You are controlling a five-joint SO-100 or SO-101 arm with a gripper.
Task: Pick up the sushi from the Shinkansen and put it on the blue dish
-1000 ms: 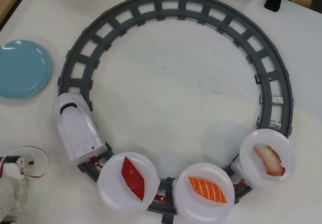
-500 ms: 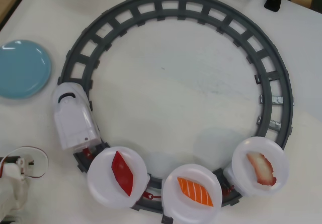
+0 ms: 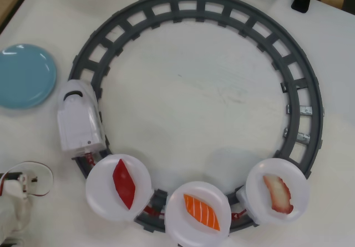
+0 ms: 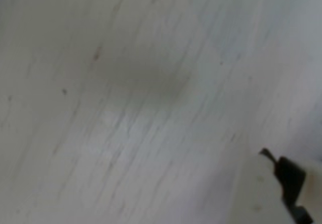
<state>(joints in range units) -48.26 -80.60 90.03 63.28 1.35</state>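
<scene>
A grey ring of track (image 3: 310,86) lies on the white surface (image 3: 194,91), with the Shinkansen (image 3: 80,122) at its left in the overhead view, right beside the blue dish (image 3: 25,75). The sushi (image 3: 278,193) rests on the last white plate (image 3: 297,175), lower right — untouched. The tool's state cannot be told — the wrist view shows only blurred surface.

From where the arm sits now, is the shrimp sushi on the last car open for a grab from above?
Probably yes: the sushi lies uncovered on its white plate, nothing over it. The gripper itself isn't visible overhead, so reach is unconfirmed.
</scene>
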